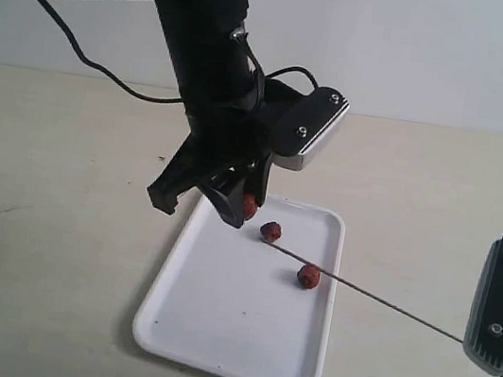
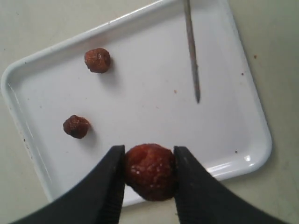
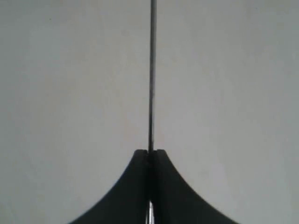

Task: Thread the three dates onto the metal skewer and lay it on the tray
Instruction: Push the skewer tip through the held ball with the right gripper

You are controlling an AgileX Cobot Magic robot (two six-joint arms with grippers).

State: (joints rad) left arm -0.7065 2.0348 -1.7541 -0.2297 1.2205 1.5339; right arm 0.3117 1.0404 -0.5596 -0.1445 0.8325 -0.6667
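There's the left hand (image 2: 149,150), closed partway and pinching one date (image 2: 150,171) above the tray (image 2: 233,116) edge. The right hand (image 3: 149,153) is clamped tight on the skewer (image 3: 151,74), its tip out over the tray. Two more dates (image 2: 97,60) (image 2: 76,126) lie loose on the tray, clear of the skewer.

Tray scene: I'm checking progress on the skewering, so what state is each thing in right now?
metal skewer, bare, no date threaded.
right gripper, shut on the metal skewer's end.
held date, gripped, unthreaded.
left gripper, closed on the held date.
tray, skewer not yet laid on it.
two loose dates, lying on the tray, clear of the skewer.
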